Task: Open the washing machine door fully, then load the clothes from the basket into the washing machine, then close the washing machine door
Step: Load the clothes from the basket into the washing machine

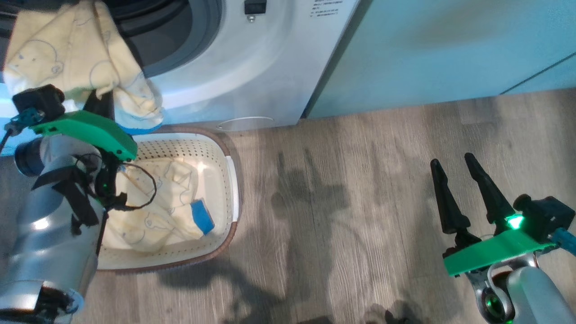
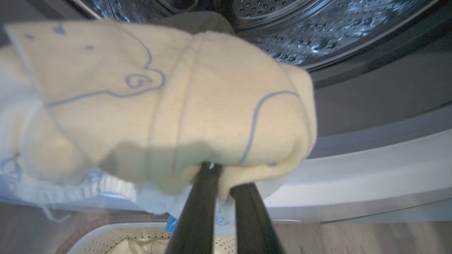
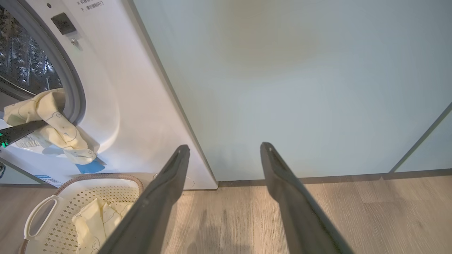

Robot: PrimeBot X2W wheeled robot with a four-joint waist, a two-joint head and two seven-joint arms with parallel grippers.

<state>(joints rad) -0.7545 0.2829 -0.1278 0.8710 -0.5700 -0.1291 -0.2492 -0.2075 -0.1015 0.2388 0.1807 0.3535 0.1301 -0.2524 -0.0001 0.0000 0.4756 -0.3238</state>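
My left gripper (image 2: 220, 171) is shut on a cream-yellow garment (image 1: 76, 58) with faint blue line prints, held up in front of the washing machine's (image 1: 252, 63) round opening. The steel drum (image 2: 317, 31) lies just beyond the garment (image 2: 159, 102). The same garment (image 3: 53, 123) hangs over the grey gasket in the right wrist view. Below sits the cream basket (image 1: 222, 180) with another cream garment and a blue patch (image 1: 202, 216) inside. My right gripper (image 1: 465, 180) stands open above bare floor, far right of the basket (image 3: 42, 211). The washing machine door is out of view.
Pale green cabinet fronts (image 1: 450, 49) stand right of the washer. Grey wood-look floor (image 1: 351, 202) stretches between the basket and my right arm. A black latch slot (image 1: 255, 6) sits on the washer's front, right of the opening.
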